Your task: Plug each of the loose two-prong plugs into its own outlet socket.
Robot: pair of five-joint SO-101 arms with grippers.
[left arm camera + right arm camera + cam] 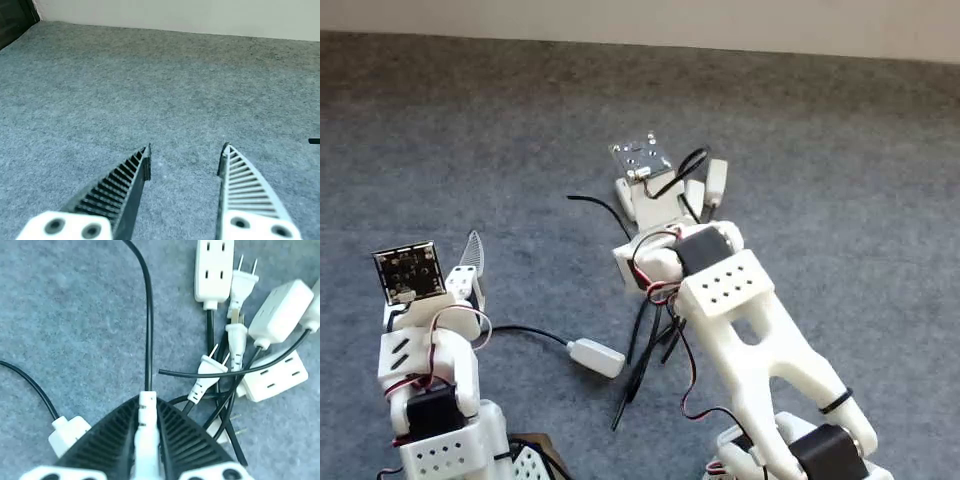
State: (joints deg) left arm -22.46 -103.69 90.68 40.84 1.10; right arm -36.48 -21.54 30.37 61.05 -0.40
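My right gripper [147,399] is shut on a white two-prong plug [146,426], whose black cord [148,315] runs away over the carpet. Beyond it lie loose white plugs [207,371] [235,338] [243,284] among tangled black cords. Around them are white outlet sockets [215,267] [280,307] [272,376]. From above, this arm's gripper [660,200] hangs low at the middle of the carpet. My left gripper [185,150] stands open over bare grey carpet, holding nothing; from above the left gripper [470,264] sits at the near left.
Another white socket block [596,357] on a black cord lies between the two arms. A small white block [67,432] with its cord sits beside the right gripper. Black cords [645,355] cross beside the right arm. Grey carpet [840,150] stretches to the wall.
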